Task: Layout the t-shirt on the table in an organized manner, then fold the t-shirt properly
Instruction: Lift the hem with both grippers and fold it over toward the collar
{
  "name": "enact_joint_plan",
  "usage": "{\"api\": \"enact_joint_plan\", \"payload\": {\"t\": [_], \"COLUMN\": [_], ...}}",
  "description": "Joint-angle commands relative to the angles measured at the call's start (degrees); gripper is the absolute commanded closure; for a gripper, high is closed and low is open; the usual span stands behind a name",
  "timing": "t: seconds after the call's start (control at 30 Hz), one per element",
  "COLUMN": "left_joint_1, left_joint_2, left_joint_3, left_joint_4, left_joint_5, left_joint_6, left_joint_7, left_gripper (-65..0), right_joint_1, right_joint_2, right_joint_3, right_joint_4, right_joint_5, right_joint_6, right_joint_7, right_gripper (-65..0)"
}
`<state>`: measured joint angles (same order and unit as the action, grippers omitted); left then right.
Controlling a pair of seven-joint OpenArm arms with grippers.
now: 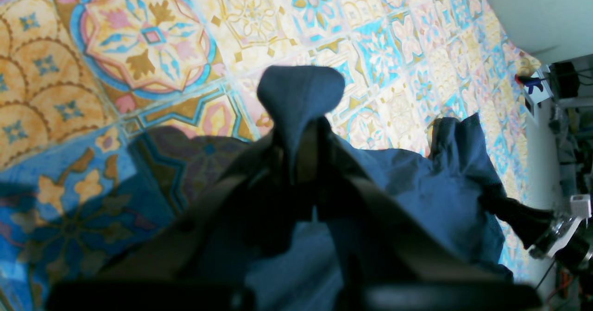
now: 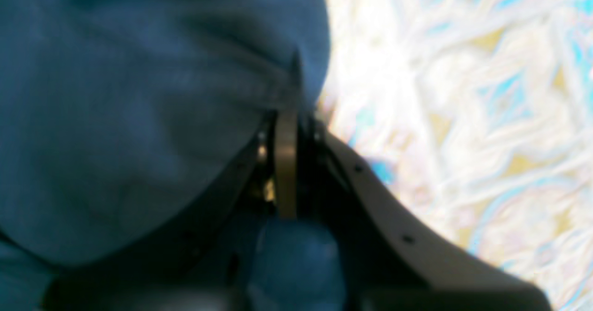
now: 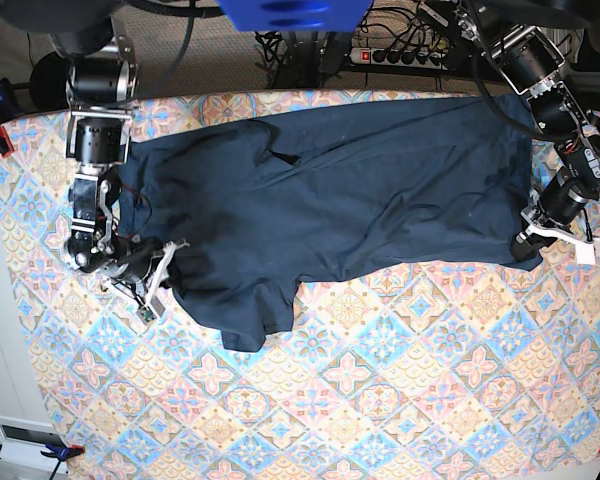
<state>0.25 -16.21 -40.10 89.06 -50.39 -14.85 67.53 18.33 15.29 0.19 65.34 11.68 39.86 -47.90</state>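
Note:
The dark navy t-shirt (image 3: 360, 190) lies spread wide across the far half of the patterned table (image 3: 380, 400), with wrinkles and one sleeve (image 3: 245, 320) hanging toward the front. My left gripper (image 3: 525, 243) is shut on the shirt's edge at the right. In the left wrist view it (image 1: 303, 135) pinches a raised tuft of navy fabric (image 1: 296, 93) above the table (image 1: 139, 37). My right gripper (image 3: 165, 258) is shut on the shirt's left edge. In the right wrist view it (image 2: 289, 116) grips blurred navy cloth (image 2: 139, 116) beside the table (image 2: 463, 93).
A power strip (image 3: 400, 55) and cables lie behind the table's back edge. Red clamps (image 3: 0, 135) hold the cloth at the left corner. A white box (image 3: 20, 435) sits off the front left. The right arm (image 1: 533, 223) shows at the far right of the left wrist view.

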Motion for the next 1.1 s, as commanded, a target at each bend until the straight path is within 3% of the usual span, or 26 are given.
{"api": "enact_joint_plan", "payload": {"t": [0.0,0.13,0.4,0.47,0.8,1.07], "left_joint_1": [-0.1,0.8,4.4,5.7,9.5,13.6], "left_joint_2": [-1.2,-1.2,-3.8,-4.4,-4.6,-4.4], "left_joint_3": [-0.2,-0.2,-0.4,-0.4,-8.6,-8.4], "left_joint_4": [1.1,1.5,1.5,1.5,1.5,1.5], "left_joint_5": [-1.3,-4.0,-10.3,-11.5,-11.9,-11.8], "left_joint_6": [-0.3,-0.3,-0.3,-0.3,-0.3,-0.3], "left_joint_7": [-0.8,-1.0,-1.1,-1.2,-0.7,-0.7], "left_gripper": [0.0,0.0,0.0,0.0,0.0,0.0], "right_joint_1": [1.8,1.0,-3.6,-5.1,-13.4,-20.0], "right_joint_2": [1.5,2.5,2.8,4.1,9.6,9.9], "right_joint_3": [0.3,0.4,6.6,7.5,8.4,14.9], "right_joint_4": [2.3,4.5,10.2,13.1,22.1,26.8], "right_joint_5": [0.7,1.2,8.7,9.7,18.7,21.2], "right_joint_6": [0.1,0.1,0.1,0.1,0.1,0.1], "right_joint_7": [1.4,-0.2,-4.9,-5.5,-5.9,-8.5], "right_gripper": [-3.0,-2.9,-2.7,-2.7,-1.3,-1.3]}}
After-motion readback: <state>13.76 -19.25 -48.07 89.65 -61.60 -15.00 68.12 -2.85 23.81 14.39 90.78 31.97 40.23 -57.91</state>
